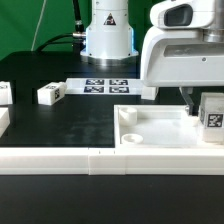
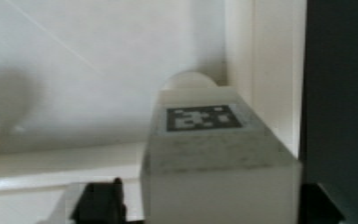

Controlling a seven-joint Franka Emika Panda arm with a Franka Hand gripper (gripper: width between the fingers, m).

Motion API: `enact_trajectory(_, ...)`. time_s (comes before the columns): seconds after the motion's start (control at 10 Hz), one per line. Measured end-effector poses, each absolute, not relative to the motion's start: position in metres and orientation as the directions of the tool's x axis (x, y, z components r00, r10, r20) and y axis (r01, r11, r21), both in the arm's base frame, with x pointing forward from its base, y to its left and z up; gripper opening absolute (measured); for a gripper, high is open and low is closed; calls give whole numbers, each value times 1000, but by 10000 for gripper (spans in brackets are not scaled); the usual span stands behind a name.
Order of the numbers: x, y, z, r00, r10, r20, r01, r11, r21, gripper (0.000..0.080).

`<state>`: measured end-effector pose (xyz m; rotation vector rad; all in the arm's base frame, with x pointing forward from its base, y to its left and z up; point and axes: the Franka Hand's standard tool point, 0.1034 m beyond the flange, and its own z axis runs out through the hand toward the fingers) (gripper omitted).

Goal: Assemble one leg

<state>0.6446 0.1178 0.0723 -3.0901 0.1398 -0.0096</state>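
White plastic leg [image 1: 212, 117] sits between my closing fingers [image 1: 207, 110], upright, tag facing the exterior camera. It's at about 3 o'clock in the exterior view, at the near corner of the tray [image 1: 165, 135] on that side. Can't tell from that view if the leg's base touches the tray floor.

Wrist view: leg [image 2: 220, 150] fills the middle, tag [image 2: 201, 117] on its side face, my finger pads [image 2: 101, 203] dark at its base. Past the leg, the tray's inner corner [image 2: 87, 60] with its raised rim, and a rounded bump [image 2: 192, 82] just beyond the leg's tip. Leg looks roughly lined up with that bump; contact not resolvable.

Rest of the scene, exterior view:
- black counter [image 1: 40, 130]
- second loose leg [image 1: 50, 94] lying at 9 o'clock, well apart from the tray
- another white piece [image 1: 5, 95] at the 9 o'clock edge, cut off by the frame
- marker board [image 1: 106, 86] flat on the counter at 12 o'clock, near my base [image 1: 107, 40]
- long white rail [image 1: 60, 160] across the 6 o'clock side, touching the tray's near edge.
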Motion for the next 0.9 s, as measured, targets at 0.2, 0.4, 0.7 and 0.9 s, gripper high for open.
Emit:
enact_trajectory(0.2, 645, 118, 72, 996, -91, 4, -90, -995, -49, 289)
enact_trajectory(0.4, 645, 118, 72, 993, -121, 2, -121, -991, -49, 290)
enact_trajectory(0.7, 646, 114, 71, 888, -461, -3, -460, -886, -59, 290)
enact_trajectory(0.9, 645, 113, 70, 788, -615, -16, -615, -787, -51, 290)
